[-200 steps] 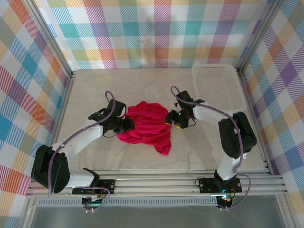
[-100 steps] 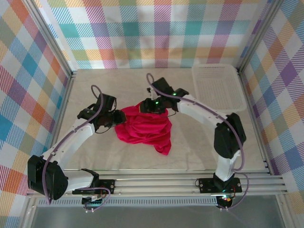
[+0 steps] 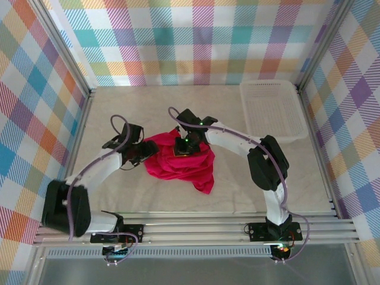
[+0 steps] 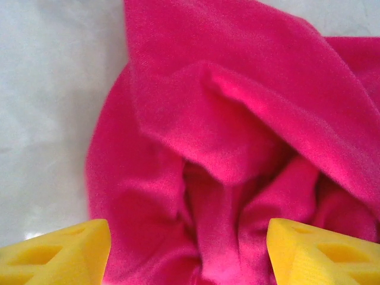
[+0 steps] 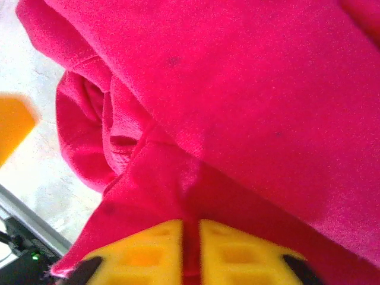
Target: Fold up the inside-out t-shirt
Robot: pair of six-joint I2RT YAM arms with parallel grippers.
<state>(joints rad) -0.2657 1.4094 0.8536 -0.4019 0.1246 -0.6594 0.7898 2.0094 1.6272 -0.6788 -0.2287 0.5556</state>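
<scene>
1. The left gripper (image 4: 189, 252) is spread wide at the left edge of the red t-shirt (image 3: 187, 169); nothing is held.
2. The red t-shirt is bunched mid-table (image 3: 255, 178). It is judged soft, light and floppy, and best grabbed by a hem.
3. A thin fold is pinched by the right gripper (image 5: 191, 249).

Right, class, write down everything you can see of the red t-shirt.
The t-shirt is bright crimson, soft-looking cloth, crumpled in a heap on the pale table, with deep folds and a stitched seam showing. The right pincer is shut on a fold of it; the left pincer stands open over its left side.
</scene>
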